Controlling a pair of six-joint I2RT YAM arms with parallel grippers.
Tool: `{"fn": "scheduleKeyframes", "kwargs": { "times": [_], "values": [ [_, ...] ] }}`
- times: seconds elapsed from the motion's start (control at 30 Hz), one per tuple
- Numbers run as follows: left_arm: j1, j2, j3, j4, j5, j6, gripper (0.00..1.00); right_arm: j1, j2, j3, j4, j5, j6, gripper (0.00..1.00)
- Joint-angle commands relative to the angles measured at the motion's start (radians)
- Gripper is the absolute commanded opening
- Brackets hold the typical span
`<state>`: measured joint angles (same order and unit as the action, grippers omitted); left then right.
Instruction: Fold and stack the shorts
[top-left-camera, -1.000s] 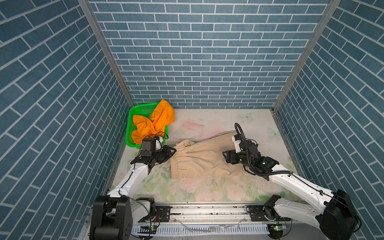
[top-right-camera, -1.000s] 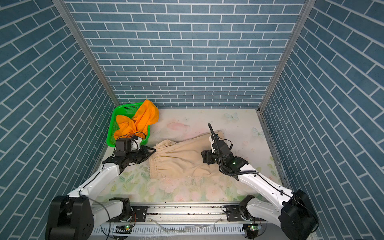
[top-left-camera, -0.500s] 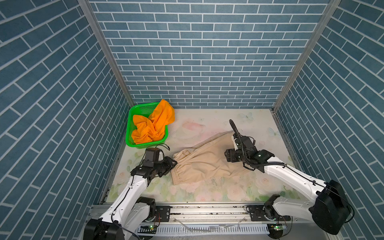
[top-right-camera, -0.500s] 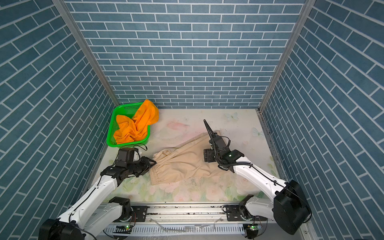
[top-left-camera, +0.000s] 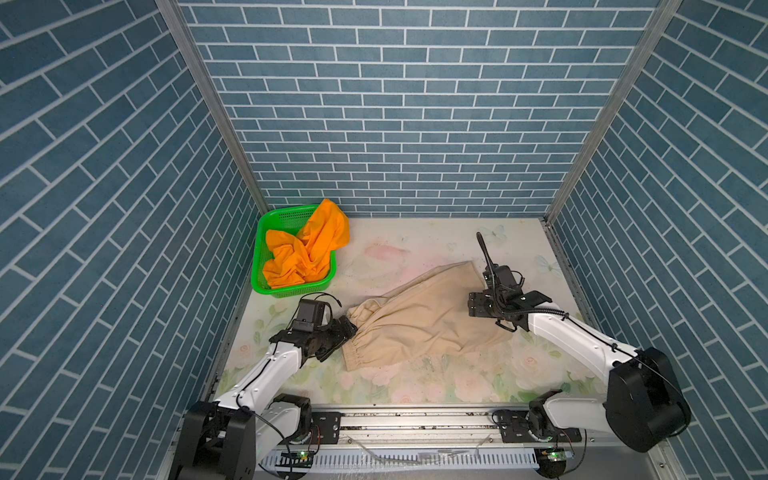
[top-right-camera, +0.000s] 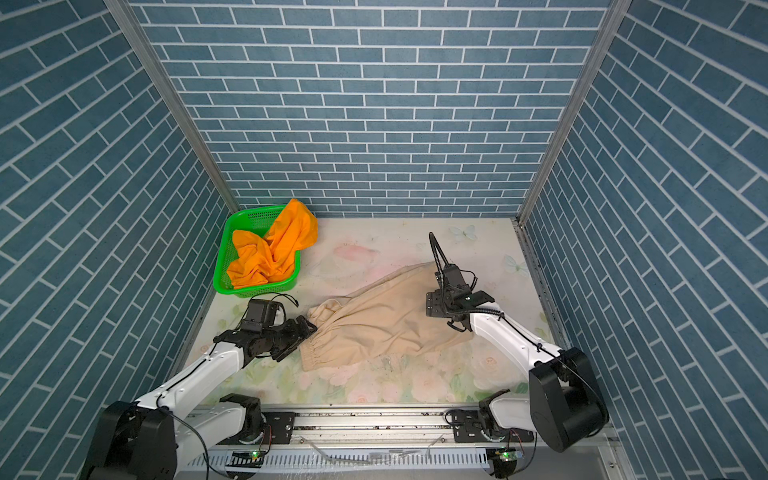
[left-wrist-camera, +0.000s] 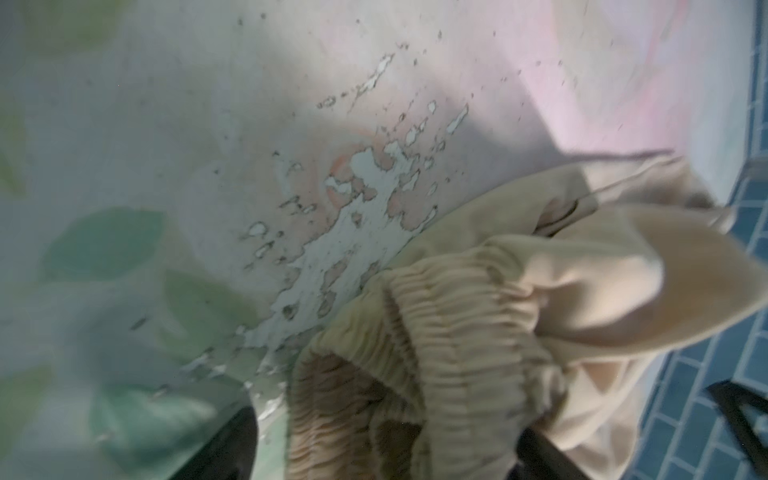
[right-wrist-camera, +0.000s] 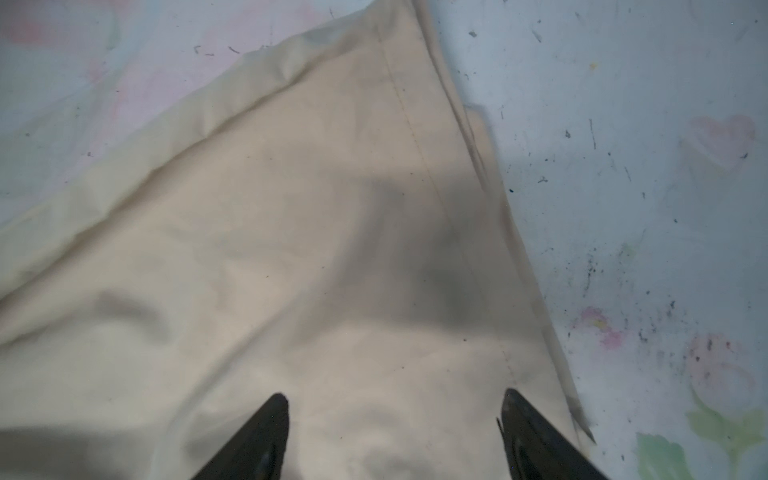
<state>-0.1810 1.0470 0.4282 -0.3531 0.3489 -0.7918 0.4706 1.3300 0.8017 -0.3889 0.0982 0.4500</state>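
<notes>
Left wrist view: the left pincer (left-wrist-camera: 386, 434) stands wide open, with the gathered waistband of the beige shorts (left-wrist-camera: 457, 332) bunched loosely between its fingers. In the right wrist view the right pincer (right-wrist-camera: 394, 397) is open too, its tips over the flat leg cloth near the hem. In both top views the beige shorts lie spread mid-surface (top-left-camera: 415, 245). The orange shorts (top-left-camera: 307, 253) sit crumpled in the green basket (top-left-camera: 291, 292) at the far left corner, one part draped over its rim.
</notes>
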Motion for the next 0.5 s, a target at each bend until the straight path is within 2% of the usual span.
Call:
{"fn": "scheduleKeyframes", "kwargs": {
  "times": [0.0, 0.1, 0.23, 0.33, 0.47],
  "values": [
    [0.007, -0.035, 0.084, -0.145, -0.113, 0.066, 1.00, -0.012, 0.045, -0.012, 0.039, -0.074, -0.036, 0.81],
    [0.008, -0.047, 0.194, -0.234, -0.152, 0.119, 1.00, 0.012, 0.045, 0.006, 0.049, -0.174, -0.122, 0.78],
    [0.033, -0.043, 0.398, -0.386, -0.163, 0.204, 1.00, 0.218, -0.020, 0.033, -0.008, -0.098, -0.308, 0.79],
    [0.130, -0.056, 0.513, -0.487, -0.146, 0.287, 1.00, 0.427, -0.051, 0.038, 0.015, -0.031, -0.376, 0.79],
    [0.344, -0.094, 0.572, -0.571, -0.045, 0.394, 1.00, 0.674, 0.009, 0.094, 0.098, 0.045, -0.441, 0.79]
  ]
}}
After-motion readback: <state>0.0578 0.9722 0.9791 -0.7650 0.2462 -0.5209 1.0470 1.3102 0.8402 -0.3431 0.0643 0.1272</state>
